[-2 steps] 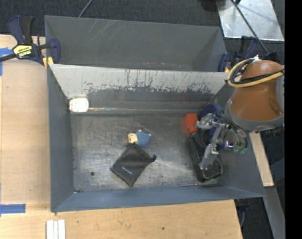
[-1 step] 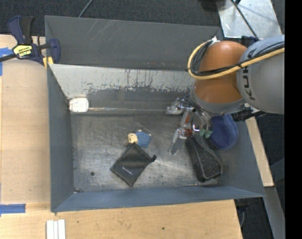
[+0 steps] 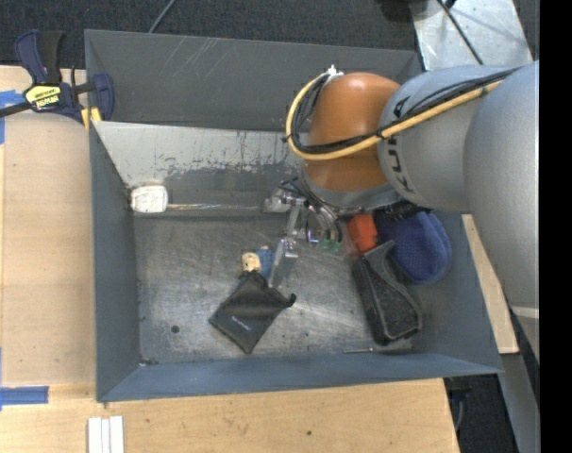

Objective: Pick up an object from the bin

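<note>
Grey bin (image 3: 182,286) floor: my gripper (image 3: 284,258) hangs by the black pouch (image 3: 251,314) at 6 o'clock, which lies apart, so reachable. Jaws, I cannot tell.

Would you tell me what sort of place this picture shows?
Probably a robotics lab's bin-picking station: a grey robot arm with an orange wrist cover reaches into a grey metal bin holding loose odds like a flat black pouch.

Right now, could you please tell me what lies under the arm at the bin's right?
A blue rounded thing, an orange-red thing and a dark oblong pad show there. The arm hides the blue thing's far part and anything else beneath.
</note>
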`<state>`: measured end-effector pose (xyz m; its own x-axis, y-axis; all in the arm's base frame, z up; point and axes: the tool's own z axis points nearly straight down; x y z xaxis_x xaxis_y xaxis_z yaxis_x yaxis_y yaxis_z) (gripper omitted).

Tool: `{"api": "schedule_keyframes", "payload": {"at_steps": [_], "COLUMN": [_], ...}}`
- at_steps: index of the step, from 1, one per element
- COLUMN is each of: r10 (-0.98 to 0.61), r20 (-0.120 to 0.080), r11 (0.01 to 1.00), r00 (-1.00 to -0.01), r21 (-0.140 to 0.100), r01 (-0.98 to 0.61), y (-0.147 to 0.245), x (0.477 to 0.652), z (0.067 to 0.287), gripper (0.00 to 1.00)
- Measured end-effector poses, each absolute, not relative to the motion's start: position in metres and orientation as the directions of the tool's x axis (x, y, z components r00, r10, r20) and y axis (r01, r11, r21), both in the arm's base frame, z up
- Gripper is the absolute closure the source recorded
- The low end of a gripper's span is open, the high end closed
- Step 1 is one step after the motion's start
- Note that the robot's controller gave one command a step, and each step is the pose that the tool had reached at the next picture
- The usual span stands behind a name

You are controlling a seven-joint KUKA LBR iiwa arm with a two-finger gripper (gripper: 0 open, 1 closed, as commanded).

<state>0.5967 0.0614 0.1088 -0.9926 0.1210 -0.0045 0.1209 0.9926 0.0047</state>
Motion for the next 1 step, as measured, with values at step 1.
{"api": "schedule_keyframes", "payload": {"at_steps": [1], "r10": [0.061], "r20": [-0.003], "r11": [0.998], "r00": [-0.998], "r21": [0.001], "r01": [0.061], "y": [0.09], "x": [0.5951], "z": [0.0763], "gripper": [0.0]}}
